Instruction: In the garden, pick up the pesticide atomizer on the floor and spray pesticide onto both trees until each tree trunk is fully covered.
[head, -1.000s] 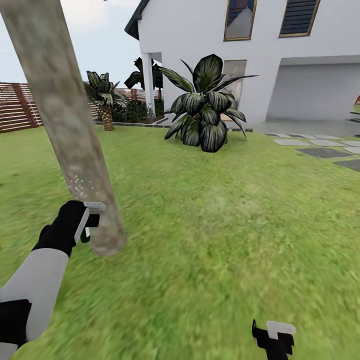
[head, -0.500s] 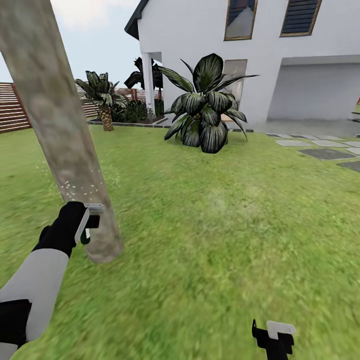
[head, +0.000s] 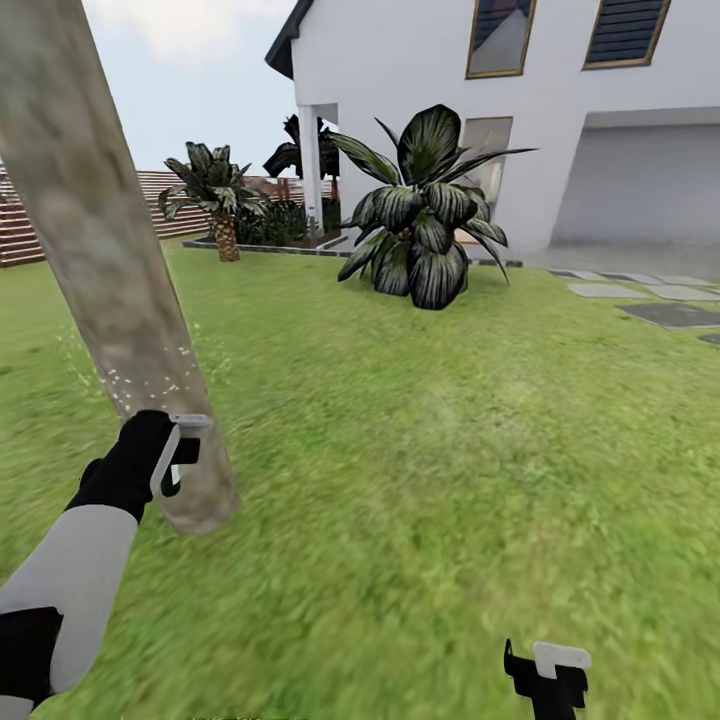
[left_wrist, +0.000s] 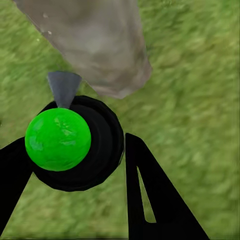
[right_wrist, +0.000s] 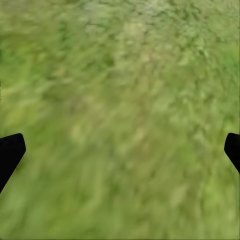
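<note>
Since a second ago the view has swung a little, sliding the house and broad-leaved plant (head: 425, 215) rightward, while the left hand (head: 180, 455) stays clenched on the pesticide atomizer (left_wrist: 75, 142), its nozzle aimed at the base of the tree trunk (head: 110, 270) at near left. Pale flecks speckle the bark just above that hand, so I judge spraying of this trunk is under way. The right hand (head: 548, 672) hangs released over the lawn (head: 450, 450), with a slatted fence (head: 25, 225) far left.
</note>
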